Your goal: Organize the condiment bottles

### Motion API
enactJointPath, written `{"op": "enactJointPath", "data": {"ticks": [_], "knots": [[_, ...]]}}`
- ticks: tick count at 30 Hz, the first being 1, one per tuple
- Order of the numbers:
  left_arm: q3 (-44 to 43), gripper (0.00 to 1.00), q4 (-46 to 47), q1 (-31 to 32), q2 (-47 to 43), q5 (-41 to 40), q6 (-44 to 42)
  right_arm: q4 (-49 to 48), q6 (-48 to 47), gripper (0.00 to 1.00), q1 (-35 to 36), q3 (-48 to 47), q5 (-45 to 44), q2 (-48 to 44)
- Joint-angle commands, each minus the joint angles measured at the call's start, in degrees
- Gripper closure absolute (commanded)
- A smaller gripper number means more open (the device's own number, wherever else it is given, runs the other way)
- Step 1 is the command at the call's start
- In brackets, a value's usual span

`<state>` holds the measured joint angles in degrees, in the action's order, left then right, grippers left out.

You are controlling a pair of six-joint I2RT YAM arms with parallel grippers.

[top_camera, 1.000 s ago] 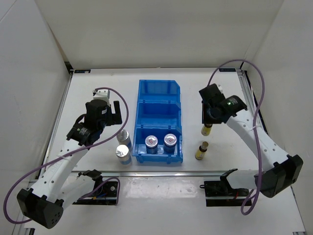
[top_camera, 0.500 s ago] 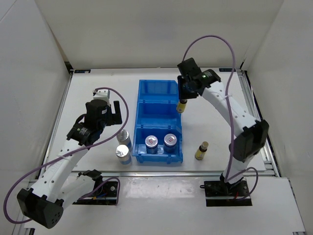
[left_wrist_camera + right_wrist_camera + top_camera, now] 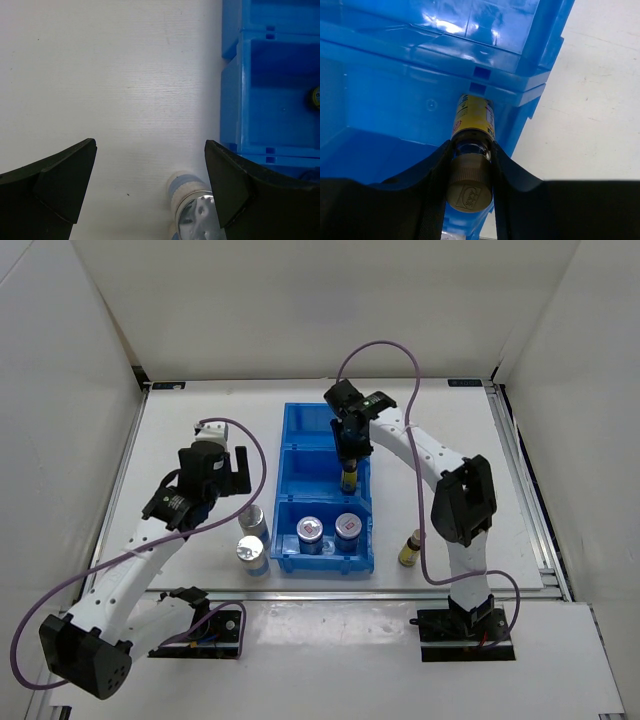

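A matte white tabletop [image 3: 200, 420], walled by plain white panels, lies under me. On it sits a glossy blue plastic bin [image 3: 285, 455] of three boxy compartments in a row. My left claw [image 3: 150, 162] hangs over bare table left of the bin, its black wedge-shaped fingers spread wide and holding nothing. By the bin's near left corner stand two cylinders with shiny silver caps, the farther shaker [image 3: 253, 520] and the nearer shaker [image 3: 251, 552]. The near compartment holds a left red-and-white-labelled jar [image 3: 311, 533] and a right red-and-white-labelled jar [image 3: 347, 528], both short and round. My right claw [image 3: 470, 157] is clamped on the neck of a slim dark-amber bottle with a yellow label [image 3: 472, 117], holding it over the middle compartment near its right wall. A second amber bottle [image 3: 411, 548] rests on the table right of the bin.
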<state>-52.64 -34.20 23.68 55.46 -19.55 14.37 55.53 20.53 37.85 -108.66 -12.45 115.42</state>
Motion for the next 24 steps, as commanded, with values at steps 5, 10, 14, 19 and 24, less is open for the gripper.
{"op": "enactJointPath", "data": {"ticks": [5, 10, 14, 19, 24], "knots": [[-1.4, 0.00, 1.0, -0.3, 1.1, -7.9, -3.2, -1.4, -1.7, 0.75, -0.3, -4.1, 0.6, 0.1], [-1.4, 0.00, 1.0, -0.3, 1.1, -13.9, -3.8, 1.7, -3.0, 0.00, 0.2, -6.1, 0.1, -4.6], [-0.8, 0.00, 1.0, -0.3, 1.1, -18.2, -4.4, 6.3, -4.3, 0.00, 0.2, -11.0, -4.1, -10.0], [0.3, 0.00, 2.1, -0.3, 1.1, -21.8, -5.6, 7.2, -2.6, 0.00, 0.2, -3.2, -5.1, -26.0], [0.9, 0.00, 2.1, -0.3, 1.7, -24.8, -6.2, 10.3, 1.4, 0.00, -0.4, 10.8, -3.1, -39.5]]}}
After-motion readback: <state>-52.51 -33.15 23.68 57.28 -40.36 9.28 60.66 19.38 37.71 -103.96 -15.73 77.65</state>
